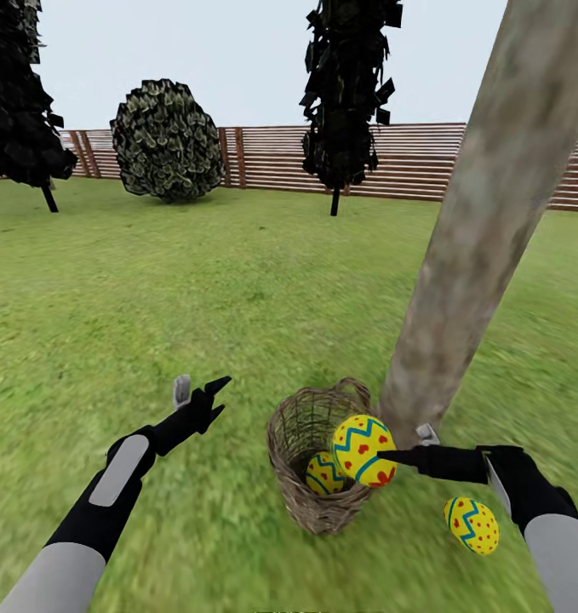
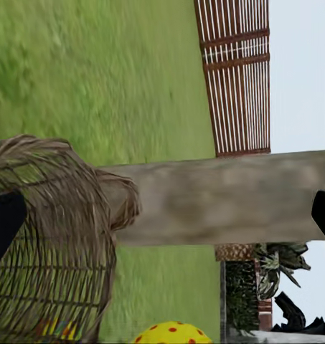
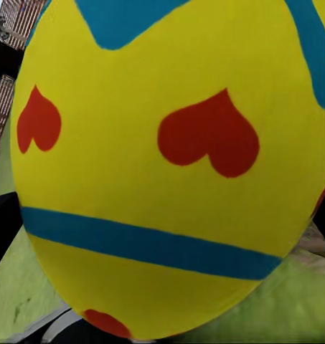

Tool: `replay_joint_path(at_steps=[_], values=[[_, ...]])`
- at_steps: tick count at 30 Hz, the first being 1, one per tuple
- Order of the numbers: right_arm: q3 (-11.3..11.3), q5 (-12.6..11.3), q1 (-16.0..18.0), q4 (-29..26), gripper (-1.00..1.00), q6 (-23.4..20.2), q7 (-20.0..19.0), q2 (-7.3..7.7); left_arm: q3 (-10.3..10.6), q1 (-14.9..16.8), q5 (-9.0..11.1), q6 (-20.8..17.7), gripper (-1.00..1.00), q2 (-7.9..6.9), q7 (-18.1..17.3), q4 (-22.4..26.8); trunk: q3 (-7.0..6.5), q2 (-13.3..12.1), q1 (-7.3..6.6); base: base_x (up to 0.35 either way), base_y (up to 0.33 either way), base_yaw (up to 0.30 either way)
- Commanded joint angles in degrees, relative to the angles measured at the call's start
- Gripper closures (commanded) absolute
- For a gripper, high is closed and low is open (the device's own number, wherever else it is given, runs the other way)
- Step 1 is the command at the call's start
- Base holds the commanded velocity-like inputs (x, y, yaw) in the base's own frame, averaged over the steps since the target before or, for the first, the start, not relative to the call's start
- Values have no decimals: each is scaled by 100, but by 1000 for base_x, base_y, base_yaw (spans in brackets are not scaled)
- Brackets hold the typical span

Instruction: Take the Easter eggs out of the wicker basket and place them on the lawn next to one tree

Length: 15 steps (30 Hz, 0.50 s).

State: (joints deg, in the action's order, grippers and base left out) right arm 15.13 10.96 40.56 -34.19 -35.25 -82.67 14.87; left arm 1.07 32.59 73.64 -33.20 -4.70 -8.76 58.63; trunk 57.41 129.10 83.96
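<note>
1. The round, open-weave wicker basket [image 1: 316,464] stands on the grass lawn [image 1: 195,298], touching the mottled grey-brown tree [image 1: 484,221].
2. The right pincer [image 1: 384,457] is clamped on a glossy yellow Easter egg [image 1: 363,449] with blue zigzags and red hearts, over the basket rim.
3. A second egg [image 1: 323,474] lies inside; a third egg [image 1: 472,525] lies on grass near the trunk.
4. The left pincer [image 1: 205,393] is apart, holding nothing.

- Left arm — reaches forward and slightly inward from the lower left, grey upper segment, black forearm and wrist.
- Left gripper [image 1: 205,393]: fingers spread apart, holding nothing, raised over the grass.
- Right arm — enters from the lower right, forearm turned inward across the body.
- Right gripper [image 1: 389,458]: fingers closed around an egg [image 1: 362,449], which it holds level with the wrist.
</note>
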Motion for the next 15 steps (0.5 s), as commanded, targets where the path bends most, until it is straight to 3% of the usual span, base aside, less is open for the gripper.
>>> replay_joint_path(at_steps=[1,5,9,15], values=[[40,50,5,13,100,-67,-298,87,7,2,19,-11,-100,-5,-4,-1,-20,-40,-25,-53,0,-234],[70,30,5,25,100,-62,-652,389,7,2,19,-11,-100,-4,-3,-1,-116,-200,-113,-9,0,-235],[465,36,5,19,100,-61,-662,431,7,2,19,-13,-100,-4,-10,-1,-212,-360,-200,0,0,-235],[526,38,5,24,100,-61,-631,485,9,2,34,-11,-100,25,-80,-1,-249,-360,-200,0,0,-235]])
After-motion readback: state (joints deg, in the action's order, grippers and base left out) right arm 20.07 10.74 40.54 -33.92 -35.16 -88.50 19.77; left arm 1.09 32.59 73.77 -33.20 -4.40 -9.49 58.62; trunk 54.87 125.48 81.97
